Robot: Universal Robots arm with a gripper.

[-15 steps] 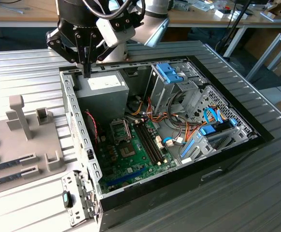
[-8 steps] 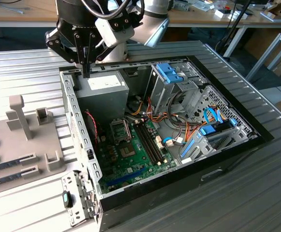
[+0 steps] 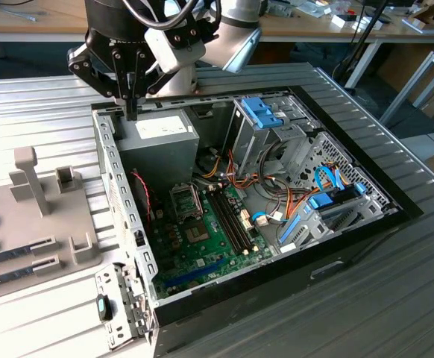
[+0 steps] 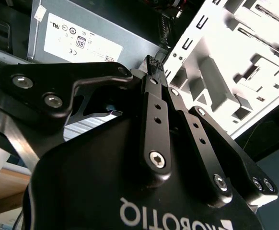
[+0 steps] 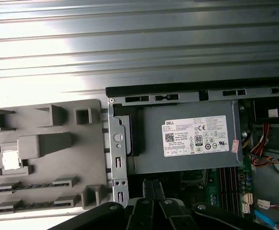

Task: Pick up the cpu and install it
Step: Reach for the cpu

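Gripper (image 3: 132, 112) clenched, fingers together, near power supply (image 3: 161, 145) bearing white printed label (image 5: 197, 135).

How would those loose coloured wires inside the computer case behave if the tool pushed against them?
The coloured wires would probably flex aside rather than resist, since they are thin and drape in loose curves above the motherboard. They look light for their length. Because they seem to run to connectors, they may spring back or snag.
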